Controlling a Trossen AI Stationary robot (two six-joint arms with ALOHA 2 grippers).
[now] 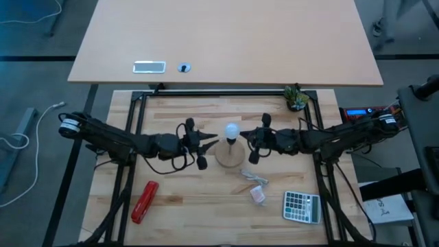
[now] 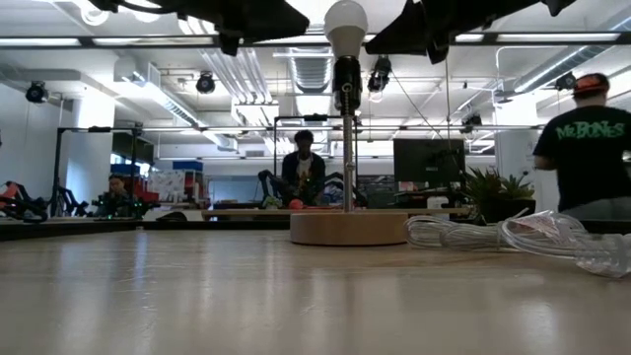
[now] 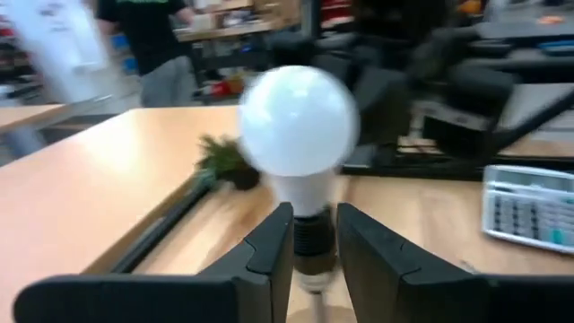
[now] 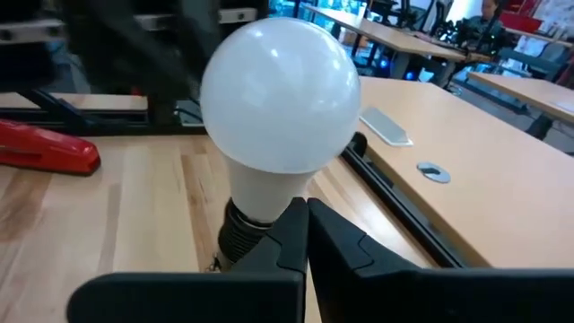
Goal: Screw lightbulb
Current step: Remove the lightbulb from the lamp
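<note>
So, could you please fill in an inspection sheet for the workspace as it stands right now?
Surface: light wooden table in a black frame.
Job's things: lightbulb upright on a thin lamp stem rising from a round wooden base.
Clutter: red stapler, calculator, crumpled clear wrapper, small packet, small potted plant.
Grippers: left tool with fingers just short of the dark socket under the bulb; right tool shut, close beside the bulb's neck, holding nothing.
Cables: white cable on the floor, left of the table.
Surroundings: second desk beyond; people in the room behind.
</note>
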